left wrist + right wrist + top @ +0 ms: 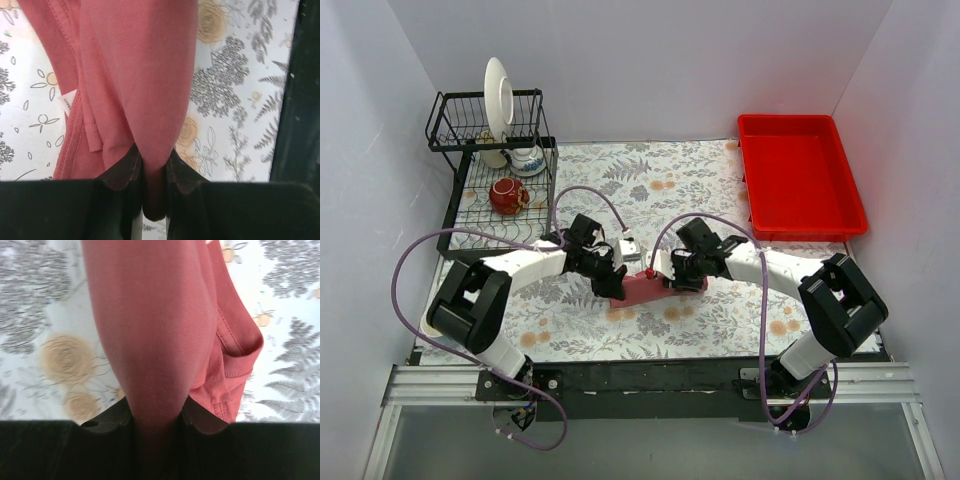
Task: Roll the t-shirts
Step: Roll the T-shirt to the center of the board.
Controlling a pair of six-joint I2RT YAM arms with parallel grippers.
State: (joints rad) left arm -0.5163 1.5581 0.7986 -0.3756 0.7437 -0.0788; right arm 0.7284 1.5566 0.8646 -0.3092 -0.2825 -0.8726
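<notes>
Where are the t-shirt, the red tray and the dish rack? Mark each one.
t-shirt (640, 292), top external view, bunched fabric.
red tray (798, 180), top external view, bare floor.
dish rack (456, 204), top external view, left wire rim.

The left tool (617, 284) and right tool (672, 280) touch opposite ends of the bunched t-shirt (642, 291).

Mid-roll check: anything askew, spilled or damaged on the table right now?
Nothing stands out. The t-shirt is bunched up, with the left gripper and right gripper each pinching a fold; no tears or spills show.
</notes>
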